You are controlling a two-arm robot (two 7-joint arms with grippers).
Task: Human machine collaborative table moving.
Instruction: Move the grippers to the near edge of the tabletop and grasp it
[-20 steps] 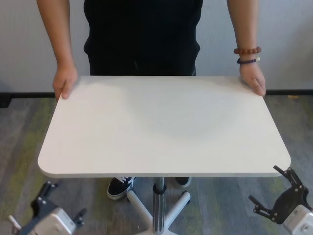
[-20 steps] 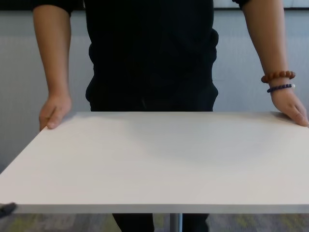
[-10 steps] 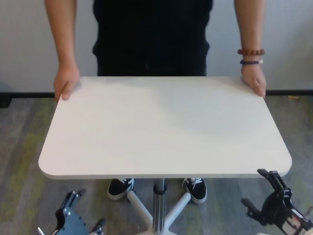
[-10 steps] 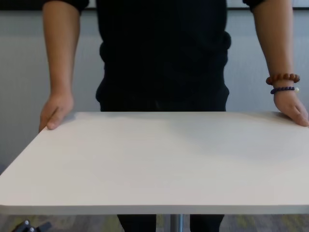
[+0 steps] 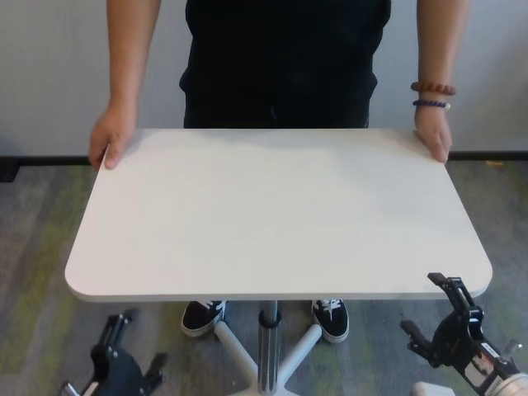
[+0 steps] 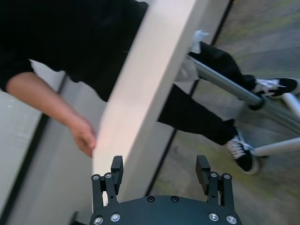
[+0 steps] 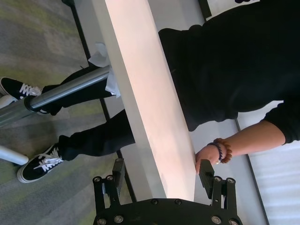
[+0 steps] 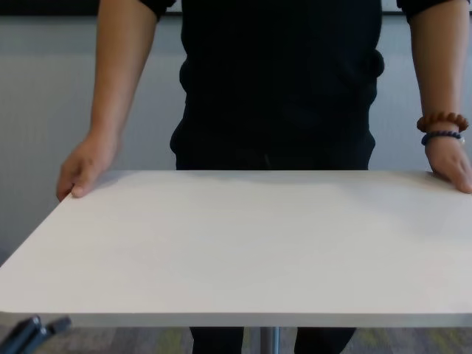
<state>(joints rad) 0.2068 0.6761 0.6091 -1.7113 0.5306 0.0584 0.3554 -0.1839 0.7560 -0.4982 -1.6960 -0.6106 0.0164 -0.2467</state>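
The step in hand looks like the approach before the grip: the human (image 5: 285,58) already holds the far corners of the surface (image 5: 276,210), one hand (image 5: 110,136) at about 10 o'clock of the top and the other hand (image 5: 433,134), the one with bracelets, at about 2 o'clock, while neither tool has hold of anything

Going left to right: the left tool (image 5: 124,351) sits low under the near left corner, at about 7 o'clock, its jaws spread wide and holding nothing; in its wrist view the near edge lies ahead between the spread fingers (image 6: 116,169) but apart from them. The pole (image 5: 266,342) stands at 6 o'clock, mid-way between the arms. The right tool (image 5: 441,318) hangs just below the near right corner, at about 5 o'clock, also wide open and holding nothing, the edge lined up between its fingers (image 7: 206,173)

Next, I judge, each tool must move forward until the thin edge sits well between the jaws, then close evenly on both sides so the top does not twist

No containers are in view
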